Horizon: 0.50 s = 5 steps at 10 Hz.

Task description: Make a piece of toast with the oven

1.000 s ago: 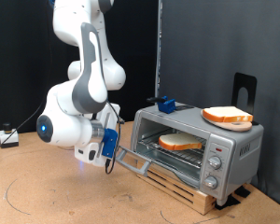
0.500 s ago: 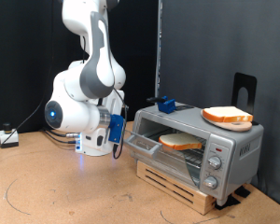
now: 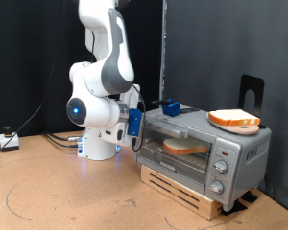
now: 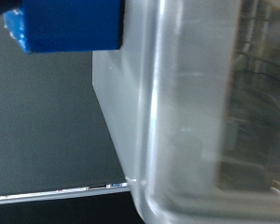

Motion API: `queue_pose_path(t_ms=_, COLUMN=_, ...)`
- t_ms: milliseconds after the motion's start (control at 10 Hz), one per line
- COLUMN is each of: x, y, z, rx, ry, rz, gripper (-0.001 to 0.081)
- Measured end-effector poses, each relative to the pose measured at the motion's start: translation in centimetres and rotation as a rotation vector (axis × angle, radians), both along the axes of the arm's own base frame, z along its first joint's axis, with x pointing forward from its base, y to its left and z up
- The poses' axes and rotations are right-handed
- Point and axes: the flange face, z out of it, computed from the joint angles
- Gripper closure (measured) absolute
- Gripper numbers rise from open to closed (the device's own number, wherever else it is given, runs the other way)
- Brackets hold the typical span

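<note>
One arm here, a white Franka, and its gripper [image 3: 137,123] is sitting right up against the glass door of the oven [image 3: 204,151] at the exterior view's left end of it. Honestly can't tell if the fingers are spread or pinched, they're hiding behind the blue pads. The wrist view is just showing a blue block and hazy glass up close. One oven, two round knobs [image 3: 221,172] stacked on its side panel, the door looking about closed. One piece of toast [image 3: 185,147] is lying flat on the rack inside. A second, thicker slice [image 3: 234,118] is sitting on a pale beige dish on the oven roof. Everything's resting on a wooden pallet [image 3: 187,194] on a brown table [image 3: 67,196], black curtain hanging behind.
</note>
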Motion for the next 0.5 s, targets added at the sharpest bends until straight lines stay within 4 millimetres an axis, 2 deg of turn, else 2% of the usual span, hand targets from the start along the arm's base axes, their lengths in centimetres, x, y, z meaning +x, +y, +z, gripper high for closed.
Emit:
queue_pose_path(t_ms=200, x=-1.0, y=1.4, z=0.3, rx=-0.019, ry=0.003, rz=-0.004, gripper=-0.0001)
queue_pose_path(t_ms=400, x=-0.5, y=0.8, z=0.3, rx=-0.062, ry=-0.016, rz=-0.061, gripper=-0.0001)
queue_pose_path(t_ms=500, x=0.1, y=-0.3, z=0.5, rx=-0.089, ry=-0.019, rz=-0.107, gripper=-0.0001)
